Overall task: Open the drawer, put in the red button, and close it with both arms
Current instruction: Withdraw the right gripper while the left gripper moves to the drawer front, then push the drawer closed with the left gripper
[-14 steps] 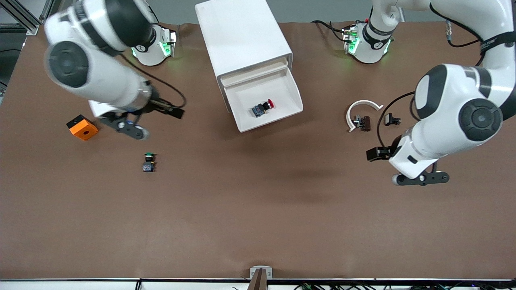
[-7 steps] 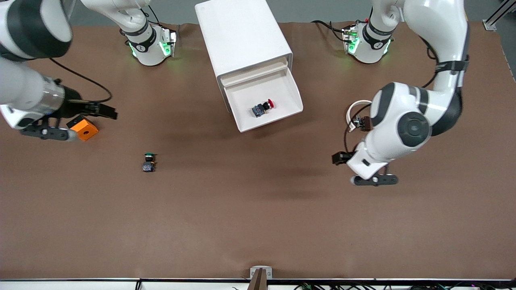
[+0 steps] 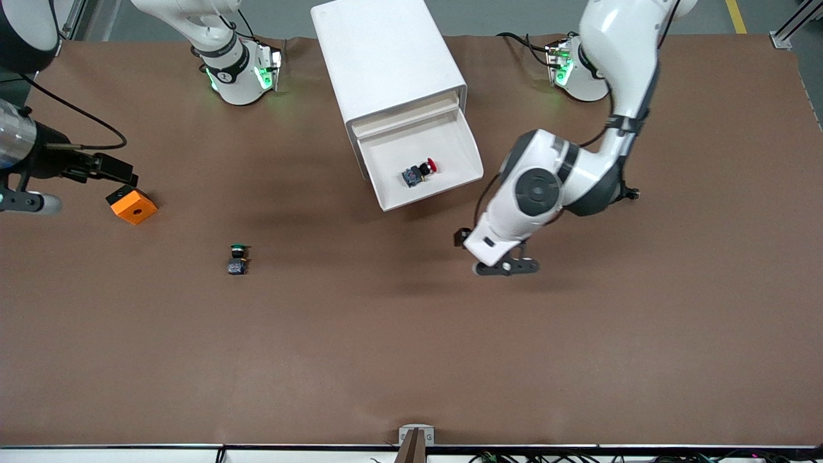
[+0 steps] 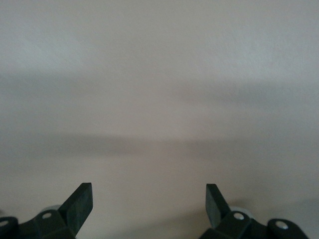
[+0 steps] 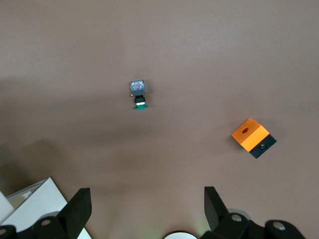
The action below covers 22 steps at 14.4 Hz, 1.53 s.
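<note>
The white cabinet (image 3: 392,58) stands at the robots' side of the table. Its top drawer (image 3: 472,151) is pulled out. The red button (image 3: 421,172) lies on its side in the drawer. My left gripper (image 3: 506,267) is open and empty over bare table, beside the drawer's front corner toward the left arm's end. The left wrist view shows its open fingers (image 4: 79,201) over blurred brown table. My right gripper (image 3: 22,202) is open and empty at the right arm's end, beside the orange block (image 3: 132,206). Its own view looks down between open fingers (image 5: 77,206).
A green-capped button (image 3: 238,257) lies on its side on the table nearer the front camera than the orange block; both show in the right wrist view, button (image 5: 138,94) and block (image 5: 252,137). A small black part (image 3: 633,193) lies by the left arm's elbow.
My left arm has swung from the left arm's end toward the open drawer. My right arm has drawn away to the right arm's end. The red button and the drawer have not moved.
</note>
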Each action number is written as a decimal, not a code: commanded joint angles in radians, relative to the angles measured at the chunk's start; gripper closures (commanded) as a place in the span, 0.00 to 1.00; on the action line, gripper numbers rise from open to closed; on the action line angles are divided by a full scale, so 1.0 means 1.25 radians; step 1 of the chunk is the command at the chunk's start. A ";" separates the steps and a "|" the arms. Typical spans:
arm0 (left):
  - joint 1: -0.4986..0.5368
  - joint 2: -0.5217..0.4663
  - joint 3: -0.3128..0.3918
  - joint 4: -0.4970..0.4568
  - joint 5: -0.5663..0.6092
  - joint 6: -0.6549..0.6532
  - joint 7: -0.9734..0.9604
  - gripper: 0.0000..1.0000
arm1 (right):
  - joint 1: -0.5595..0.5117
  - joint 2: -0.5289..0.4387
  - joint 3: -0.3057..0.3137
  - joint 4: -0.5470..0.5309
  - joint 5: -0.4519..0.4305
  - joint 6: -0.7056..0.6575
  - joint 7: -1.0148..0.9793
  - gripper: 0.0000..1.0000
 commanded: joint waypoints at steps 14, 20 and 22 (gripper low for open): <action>-0.111 0.022 -0.148 -0.010 -0.088 -0.151 -0.304 0.00 | -0.016 0.003 0.007 0.078 -0.018 -0.019 -0.001 0.00; -0.126 0.029 -0.193 -0.028 -0.089 -0.172 -0.343 0.00 | -0.015 0.002 0.007 0.080 -0.017 -0.019 0.001 0.00; -0.148 0.031 -0.193 -0.028 -0.089 -0.172 -0.347 0.00 | -0.015 0.003 0.007 0.080 -0.018 -0.017 0.001 0.00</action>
